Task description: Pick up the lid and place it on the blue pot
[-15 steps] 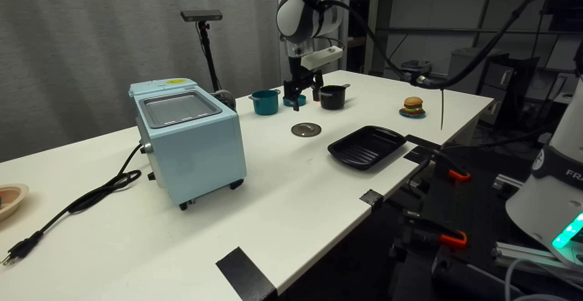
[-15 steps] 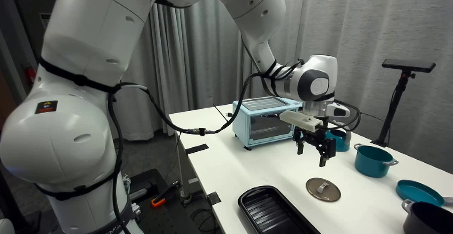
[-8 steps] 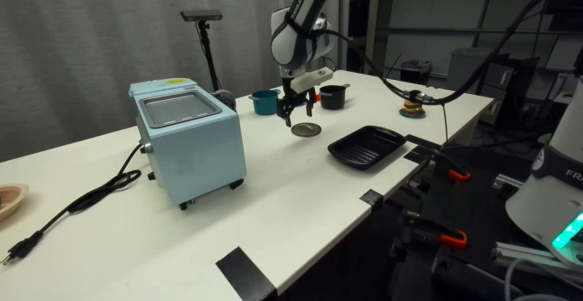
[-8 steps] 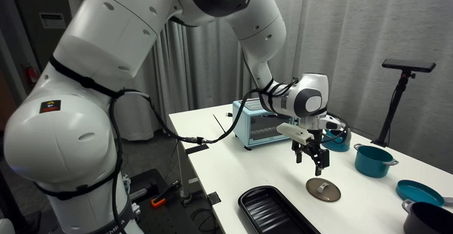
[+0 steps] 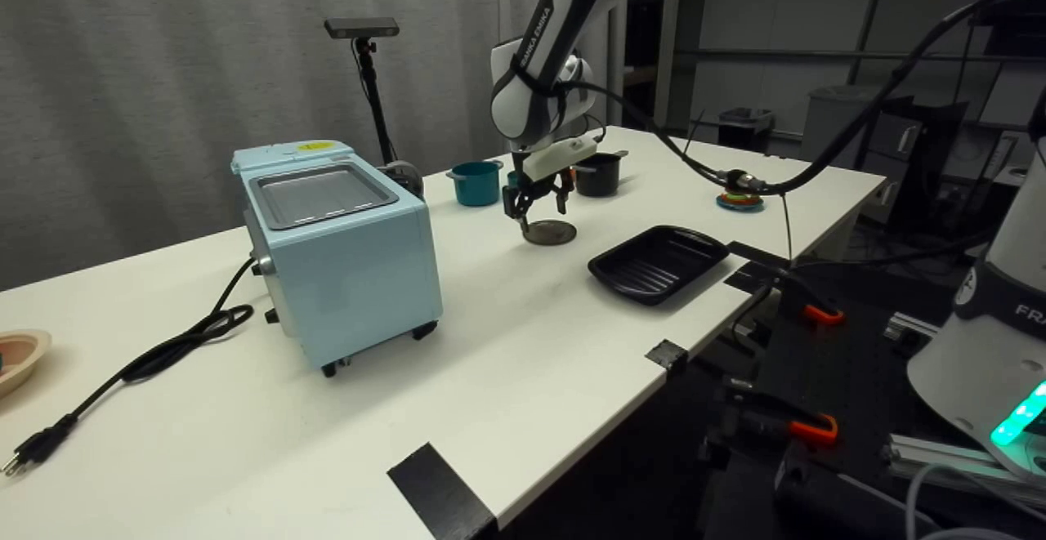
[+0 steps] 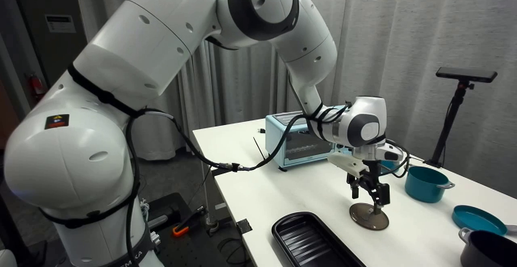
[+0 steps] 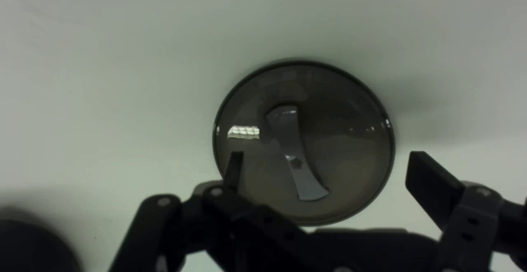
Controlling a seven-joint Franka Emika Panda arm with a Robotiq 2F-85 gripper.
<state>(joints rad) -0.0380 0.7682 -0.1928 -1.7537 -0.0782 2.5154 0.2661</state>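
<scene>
The lid (image 5: 552, 234) is a dark grey-brown disc lying flat on the white table. It also shows in an exterior view (image 6: 375, 223) and in the wrist view (image 7: 346, 148), with its grey bar handle (image 7: 290, 140) set slantwise. My gripper (image 7: 327, 155) is open and empty. It points down just above the lid. In the wrist view one fingertip overlaps the lid left of the handle; the other is right of the rim. Whether a finger touches the lid I cannot tell. The blue pot (image 6: 425, 186) stands upright beyond the lid, also in an exterior view (image 5: 477, 185).
A black rectangular tray (image 5: 654, 266) lies near the lid at the table's edge. A teal pan (image 6: 478, 219) and a dark pot (image 5: 599, 176) stand farther along. A pale blue oven (image 5: 351, 278), a teal kettle (image 6: 389, 167) and a toy burger (image 5: 739, 203) are also there.
My gripper has come down to just over the lid, staying open; in the last half second it also shifted slightly sideways. The lid and pots have not moved.
</scene>
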